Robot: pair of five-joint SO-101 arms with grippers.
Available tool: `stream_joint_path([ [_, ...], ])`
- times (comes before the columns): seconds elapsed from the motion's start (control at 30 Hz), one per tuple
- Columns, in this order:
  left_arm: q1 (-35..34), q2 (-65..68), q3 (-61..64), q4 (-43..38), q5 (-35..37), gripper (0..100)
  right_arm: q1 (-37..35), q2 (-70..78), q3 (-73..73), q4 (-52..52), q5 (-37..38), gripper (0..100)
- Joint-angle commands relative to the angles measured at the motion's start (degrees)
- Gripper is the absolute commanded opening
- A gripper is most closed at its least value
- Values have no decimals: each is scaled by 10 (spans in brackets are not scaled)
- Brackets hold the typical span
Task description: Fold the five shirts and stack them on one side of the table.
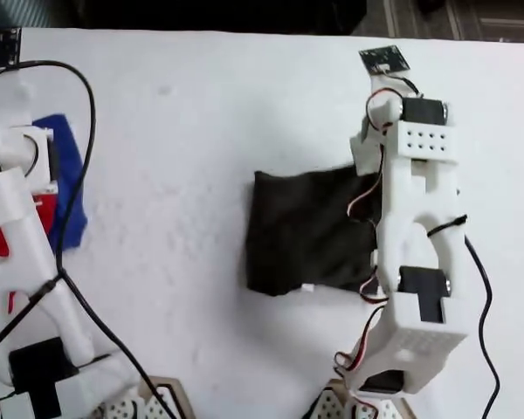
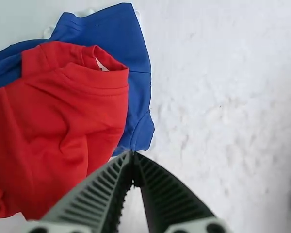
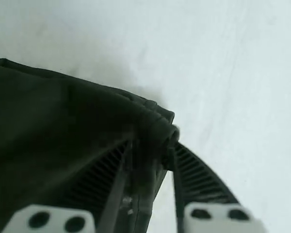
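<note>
A dark, nearly black shirt (image 1: 306,231) lies partly folded in the middle of the white table (image 1: 183,113). My right gripper (image 1: 364,157) sits at its far right corner. In the right wrist view this gripper (image 3: 150,150) is shut on a bunched hem of the black shirt (image 3: 63,121). At the left edge a red shirt (image 1: 45,209) lies on a blue shirt (image 1: 70,192), partly hidden under my left arm. The left gripper (image 2: 132,170) is shut with nothing in it, over bare table just beside the red shirt (image 2: 58,126) and blue shirt (image 2: 121,39).
Black cables (image 1: 87,131) loop across the left side of the table. Small circuit boards lie at the far edge (image 1: 384,59) and the far left corner (image 1: 0,45). Both arm bases stand at the near edge. Bare table lies between the shirts.
</note>
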Motion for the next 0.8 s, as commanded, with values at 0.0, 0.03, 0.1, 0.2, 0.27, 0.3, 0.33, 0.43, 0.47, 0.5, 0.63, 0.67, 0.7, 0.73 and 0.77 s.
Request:
stream_joint_path([
  [0.0,-3,-18,-2,-5,-4,23,-12,-54,-48,59,-23,284],
  [0.03,-3,-18,-2,-5,-4,23,-15,-65,-55,80,-25,291],
  [0.1,-3,-18,-2,-5,-3,23,-29,-82,-62,116,-24,274],
  [0.2,-3,-19,-2,-5,-3,23,-49,-104,-46,150,-24,190],
  [0.27,-3,-19,-2,-5,-3,23,-55,-121,-4,150,-24,85],
  [0.3,-3,-20,-2,-5,-3,23,-60,-128,18,150,-25,27],
  [0.33,-3,-20,-2,-5,-2,23,-68,-133,44,150,-26,9],
  [0.43,-3,-20,-2,-5,-1,23,-90,-145,133,150,-25,30],
  [0.47,-3,-20,-2,-5,0,23,-96,-146,159,149,-25,15],
  [0.5,-3,-21,-2,-5,0,23,-100,-146,183,149,-25,18],
  [0.63,-3,-23,-4,2,0,23,-81,-145,283,103,-24,18],
  [0.67,-3,-23,-4,5,0,23,-70,-145,309,81,-24,18],
  [0.7,-3,-23,-3,6,0,23,-58,-145,334,56,-24,18],
  [0.73,-4,-23,-3,6,0,23,-46,-145,358,34,-23,18],
  [0.77,-4,-23,-3,6,0,23,-35,-145,380,15,-12,18],
])
